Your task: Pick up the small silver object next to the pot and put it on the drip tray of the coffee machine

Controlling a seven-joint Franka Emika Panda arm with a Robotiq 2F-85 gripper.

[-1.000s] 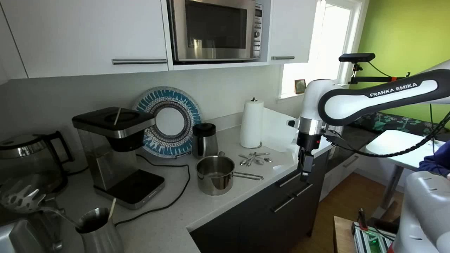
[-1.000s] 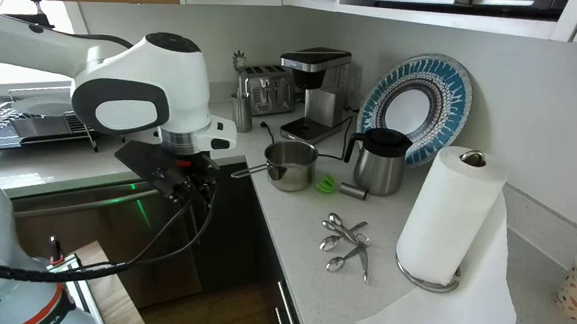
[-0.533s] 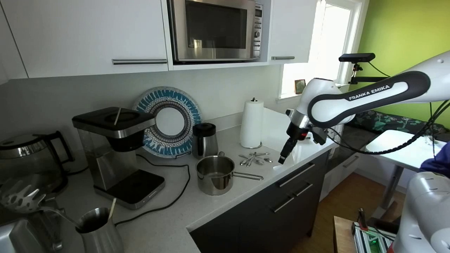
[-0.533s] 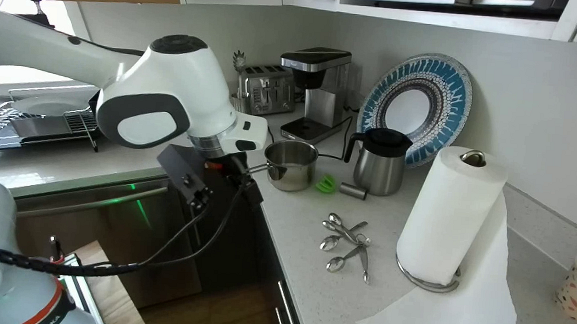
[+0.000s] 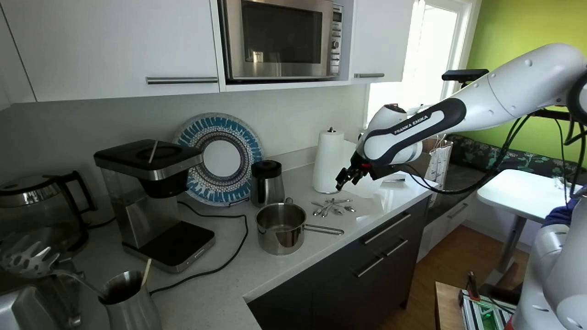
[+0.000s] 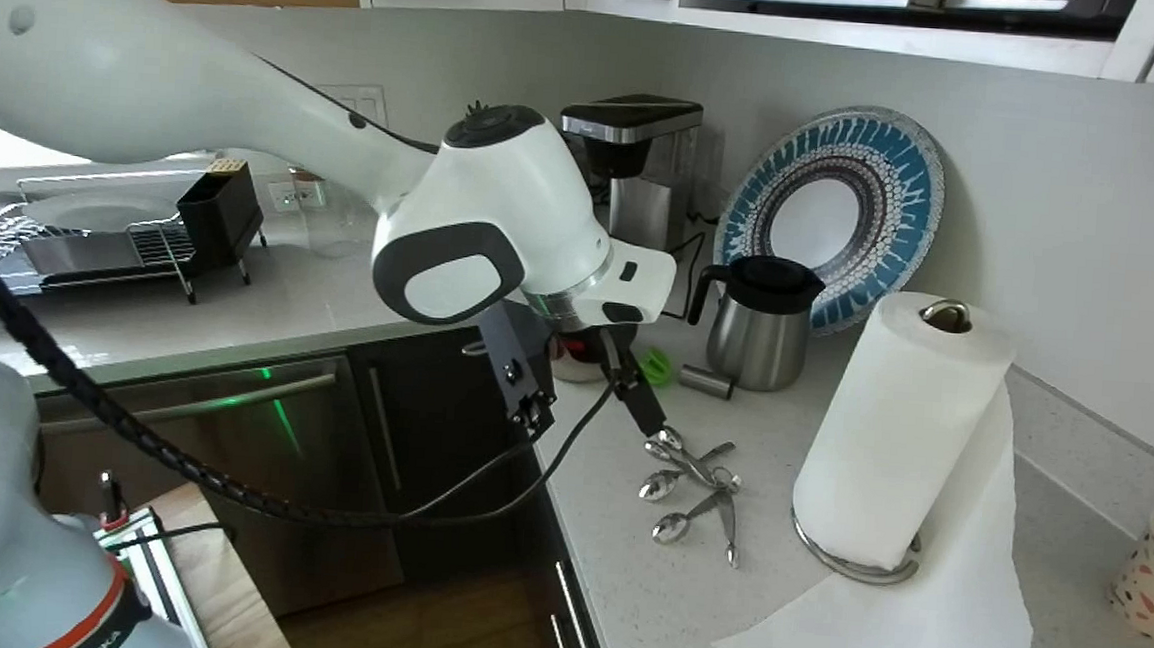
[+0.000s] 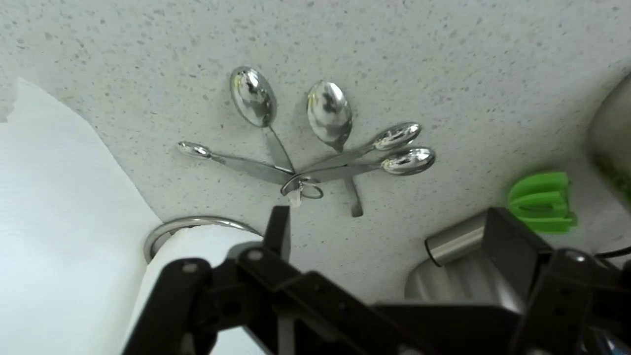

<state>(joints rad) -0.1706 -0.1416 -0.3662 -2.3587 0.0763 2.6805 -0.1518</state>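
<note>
The small silver object (image 6: 706, 381) is a grey metal cylinder lying on its side on the counter. It also shows in the wrist view (image 7: 456, 240), partly covered by a finger. The pot (image 5: 280, 233) stands near it; the arm mostly hides the pot in an exterior view (image 6: 574, 368). The coffee machine (image 5: 146, 160) has a flat black drip tray (image 5: 176, 243) at its base, and its top also shows in an exterior view (image 6: 635, 117). My gripper (image 7: 389, 217) is open and empty, its fingers wide apart. It hovers near the spoons, apart from the cylinder.
Several spoons (image 7: 328, 113) lie on the counter below the gripper. A green plastic piece (image 7: 541, 202) is beside the cylinder. The steel jug (image 6: 762, 335) stands just behind the cylinder. A paper towel roll (image 6: 896, 434) stands nearby. The pot's handle (image 5: 323, 229) points toward the counter edge.
The arm has swung from beyond the counter's front edge in over the counter, toward the spoons and cylinder. The gripper has tilted forward. The objects have not moved.
</note>
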